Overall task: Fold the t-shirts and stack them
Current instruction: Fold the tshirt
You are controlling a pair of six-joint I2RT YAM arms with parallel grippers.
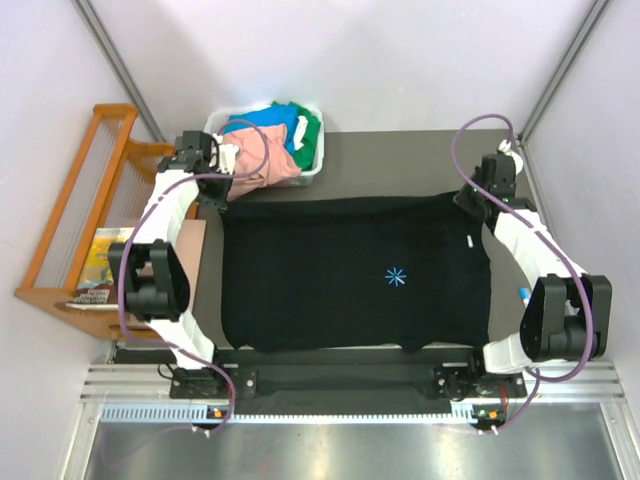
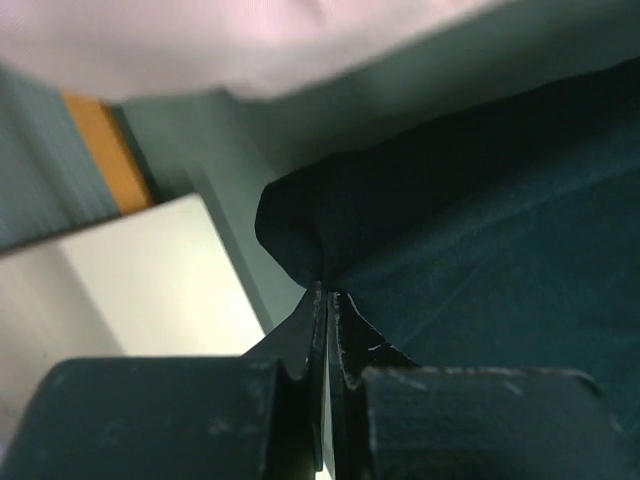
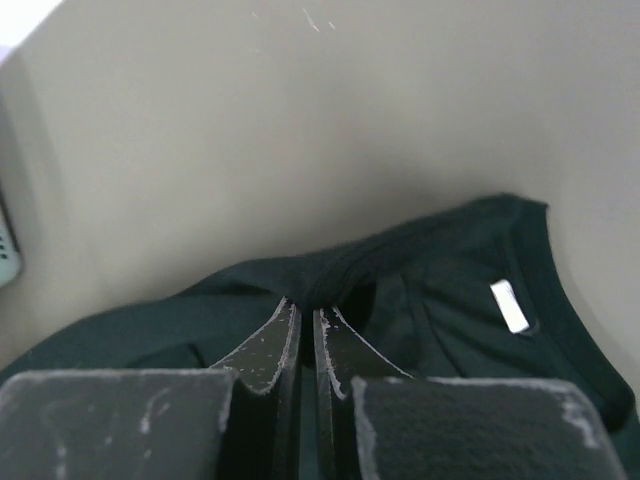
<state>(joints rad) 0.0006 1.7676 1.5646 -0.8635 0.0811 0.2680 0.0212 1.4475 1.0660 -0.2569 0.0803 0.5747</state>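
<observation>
A large black t-shirt (image 1: 350, 270) with a light-blue starburst mark (image 1: 397, 277) lies spread across the table. My left gripper (image 1: 213, 190) is shut on its far left corner; the wrist view shows the jaws (image 2: 327, 292) pinching the black cloth (image 2: 470, 240). My right gripper (image 1: 478, 196) is shut on the far right corner near the collar; the wrist view shows the jaws (image 3: 305, 305) pinching the cloth (image 3: 420, 290), with a white label (image 3: 509, 306) beside them. Salmon-pink (image 1: 268, 165), blue (image 1: 262, 128) and green (image 1: 308, 128) shirts lie heaped in the bin.
A white plastic bin (image 1: 318, 165) stands at the table's far left. A wooden rack (image 1: 75, 215) stands left of the table. The dark tabletop (image 1: 400, 160) shows beyond the shirt. A metal rail (image 1: 340, 385) runs along the near edge.
</observation>
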